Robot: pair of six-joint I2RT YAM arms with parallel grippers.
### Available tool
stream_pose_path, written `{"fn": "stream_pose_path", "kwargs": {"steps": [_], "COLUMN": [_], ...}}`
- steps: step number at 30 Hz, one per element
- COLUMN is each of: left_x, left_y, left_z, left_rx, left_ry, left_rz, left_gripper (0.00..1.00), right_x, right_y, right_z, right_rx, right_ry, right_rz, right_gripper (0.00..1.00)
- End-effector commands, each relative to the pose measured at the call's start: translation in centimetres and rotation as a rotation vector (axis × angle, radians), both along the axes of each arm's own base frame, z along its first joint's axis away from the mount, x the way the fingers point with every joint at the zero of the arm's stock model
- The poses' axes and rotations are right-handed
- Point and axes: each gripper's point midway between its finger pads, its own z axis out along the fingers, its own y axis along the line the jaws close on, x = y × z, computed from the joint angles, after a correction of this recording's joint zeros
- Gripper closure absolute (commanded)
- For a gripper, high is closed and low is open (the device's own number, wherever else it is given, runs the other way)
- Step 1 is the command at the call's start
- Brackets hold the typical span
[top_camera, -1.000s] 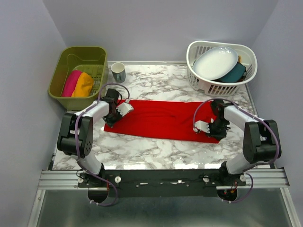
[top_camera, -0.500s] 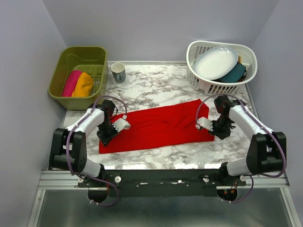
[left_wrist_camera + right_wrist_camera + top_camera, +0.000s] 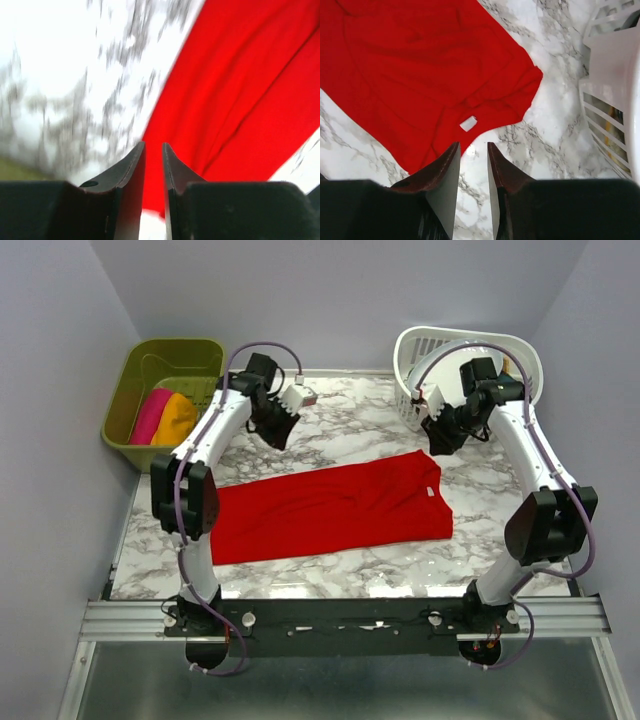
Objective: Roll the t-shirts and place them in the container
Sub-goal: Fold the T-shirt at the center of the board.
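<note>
Red cloth lies nearest me: the red t-shirt (image 3: 330,508) is spread flat on the marble desk (image 3: 350,425) as a long band running left to right, and it is not yet rolled at all. Beyond it both arms hover over the far half of the desk, clear of the shirt. The left claw (image 3: 152,145) is slightly parted and holds nothing. The right claw (image 3: 473,145) shows the same narrow gap, empty. At the far left the pink tee (image 3: 150,415) and orange tee (image 3: 178,420) sit rolled in the green bin (image 3: 170,348). I judge only the red one is left to roll.
</note>
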Motion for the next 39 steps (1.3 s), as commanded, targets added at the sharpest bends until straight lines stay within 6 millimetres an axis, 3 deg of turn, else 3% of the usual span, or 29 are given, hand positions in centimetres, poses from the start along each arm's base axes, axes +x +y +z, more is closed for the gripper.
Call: {"fn": "stream_pose_path", "kwargs": {"steps": [1, 4, 8, 10, 15, 21, 30, 34, 37, 39], "left_x": [2.0, 2.9, 3.9, 4.2, 1.8, 0.8, 0.4, 0.8, 1.4, 1.8], "left_y": [-12.3, -17.4, -21.8, -23.4, -26.3, -27.9, -29.1, -29.0, -28.6, -28.4], "left_z": [3.1, 3.1, 0.8, -1.2, -5.5, -8.4, -10.2, -10.2, -9.2, -7.8], "left_rx": [-0.368, -0.474, -0.524, -0.529, -0.499, -0.486, -0.491, -0.486, -0.478, -0.485], "left_ry": [0.026, 0.021, 0.075, 0.127, 0.223, 0.285, 0.326, 0.312, 0.272, 0.241], "left_rz": [-0.053, -0.061, 0.001, 0.022, -0.007, 0.0, 0.018, 0.03, 0.04, 0.034], "left_gripper": [0.68, 0.65, 0.65, 0.67, 0.68, 0.66, 0.66, 0.82, 1.0, 1.0], "right_x": [-1.6, -2.5, -3.3, -3.9, -5.1, -5.7, -5.6, -5.6, -5.5, -5.4], "right_y": [2.0, 1.3, 0.8, 0.7, 0.4, 0.1, 0.0, 0.1, 0.0, 0.0], "right_z": [-0.6, -1.7, -2.5, -2.9, -3.6, -4.6, -5.2, -5.4, -5.5, -5.5], "right_rx": [0.128, 0.095, 0.073, 0.073, 0.062, 0.04, 0.033, 0.033, 0.03, 0.029], "right_ry": [0.1, 0.133, 0.137, 0.157, 0.166, 0.188, 0.211, 0.219, 0.218, 0.215], "right_rz": [-0.071, -0.106, -0.137, -0.153, -0.156, -0.153, -0.149, -0.152, -0.153, -0.153], "right_gripper": [0.63, 0.63, 0.63, 0.63, 0.63, 0.63, 0.63, 0.63, 0.63, 0.62]}}
